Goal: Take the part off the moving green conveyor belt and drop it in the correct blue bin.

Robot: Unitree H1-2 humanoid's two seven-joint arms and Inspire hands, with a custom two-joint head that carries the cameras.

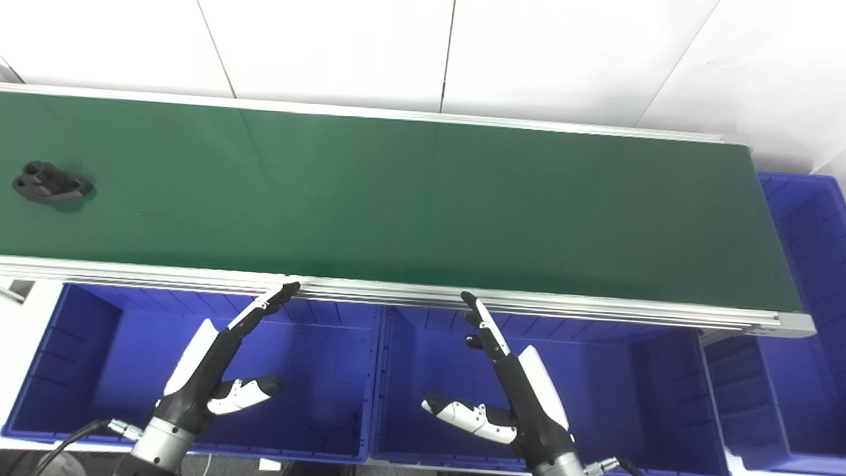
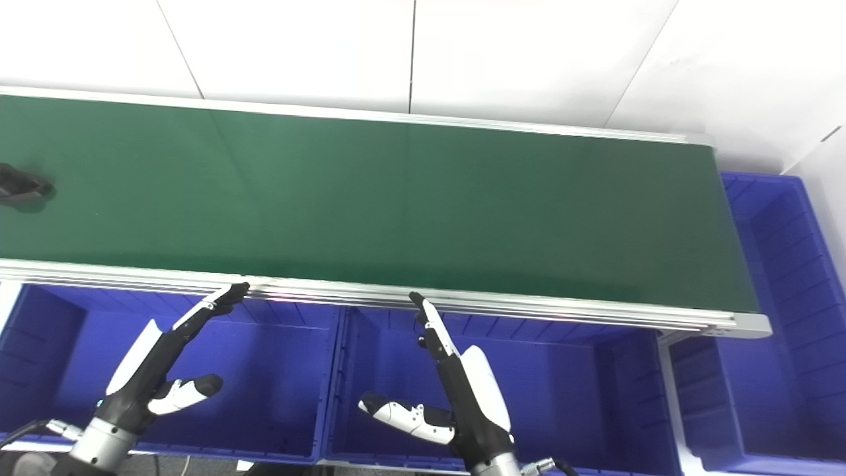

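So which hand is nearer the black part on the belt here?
Left. The black part lies at the belt's far left end; the left hand hangs open over the left blue bin, while the right hand is open over the middle bin, farther right.

Long green conveyor belt [image 1: 410,198]: matt, smooth rubbery surface. Silver belt frame rail [image 1: 396,291]: brushed metal, ribbed. Blue rectangular plastic bins [image 1: 330,370]: smooth, slight sheen. Small black part [image 1: 49,183]: matt, plastic-looking. Robot hands: glossy white and black plastic shells.
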